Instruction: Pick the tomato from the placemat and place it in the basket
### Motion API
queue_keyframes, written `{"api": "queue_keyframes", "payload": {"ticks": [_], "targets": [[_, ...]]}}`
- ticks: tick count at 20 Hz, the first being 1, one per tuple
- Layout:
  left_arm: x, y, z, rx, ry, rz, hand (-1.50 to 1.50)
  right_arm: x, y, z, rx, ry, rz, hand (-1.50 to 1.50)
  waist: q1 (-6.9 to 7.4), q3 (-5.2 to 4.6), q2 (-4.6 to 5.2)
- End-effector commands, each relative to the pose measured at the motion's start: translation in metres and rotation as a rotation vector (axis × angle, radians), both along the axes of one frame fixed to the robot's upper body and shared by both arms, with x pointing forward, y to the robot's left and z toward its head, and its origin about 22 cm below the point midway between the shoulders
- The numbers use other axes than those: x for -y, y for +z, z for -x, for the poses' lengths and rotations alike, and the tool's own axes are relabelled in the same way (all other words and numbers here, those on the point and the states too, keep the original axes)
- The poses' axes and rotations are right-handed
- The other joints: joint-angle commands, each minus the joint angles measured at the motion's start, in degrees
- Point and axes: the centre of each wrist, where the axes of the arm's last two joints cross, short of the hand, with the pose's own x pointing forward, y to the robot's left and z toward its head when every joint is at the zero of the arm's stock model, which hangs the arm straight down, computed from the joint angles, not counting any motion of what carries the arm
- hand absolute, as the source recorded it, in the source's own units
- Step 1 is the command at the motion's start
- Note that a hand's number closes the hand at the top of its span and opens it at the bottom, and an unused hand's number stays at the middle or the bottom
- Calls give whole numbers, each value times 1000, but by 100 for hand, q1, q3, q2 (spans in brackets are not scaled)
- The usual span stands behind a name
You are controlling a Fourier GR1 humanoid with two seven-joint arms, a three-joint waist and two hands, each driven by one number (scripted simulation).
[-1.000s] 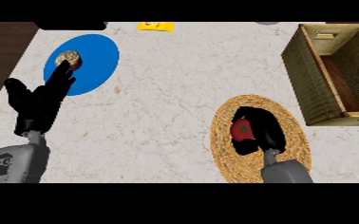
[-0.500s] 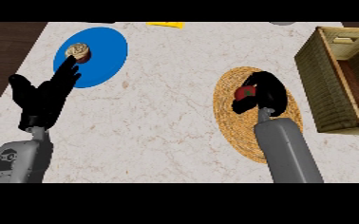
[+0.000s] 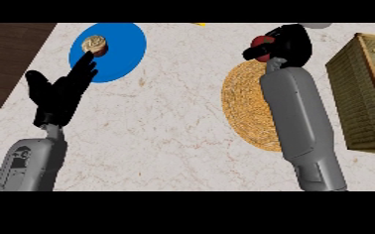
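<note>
At far left, the left robot hand [image 3: 58, 94] is resting open, fingers straight and pointing up toward the blue plate [image 3: 121, 54]; its fingertips are reaching the plate's rim just below the small brown item [image 3: 94, 44] lying there; it is holding nothing, and its pose is matching that of a second ago.

At centre, the pale marbled counter [image 3: 168, 129] is carrying the round woven placemat [image 3: 245, 104], which is now lying bare of the tomato; a second ago the right robot hand was sitting low over the mat's middle with the tomato inside it.

Right of centre, the right robot hand [image 3: 289, 44] is closing its fingers round the red tomato [image 3: 261, 41], of which only a part is showing at the hand's left side; hand and tomato are now standing beyond the mat's far edge, so the lift appears done and the carry is under way.

At far right, the basket [image 3: 355, 94] is waiting, part cut by the view's edge; the tomato is near it but not yet over it; the remaining work, by this reading, is moving right over the rim, then opening the fingers.
</note>
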Motion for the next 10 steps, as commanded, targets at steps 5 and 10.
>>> {"api": "queue_keyframes", "payload": {"ticks": [5,10], "targets": [[10,0,-6,1,-21,-8,0,-15,75,-29,378,-190,132,150,117,-10,27],[11,-3,-8,-2,-8,-6,0,-15,109,-42,405,-295,209,150,32,-22,20]]}}
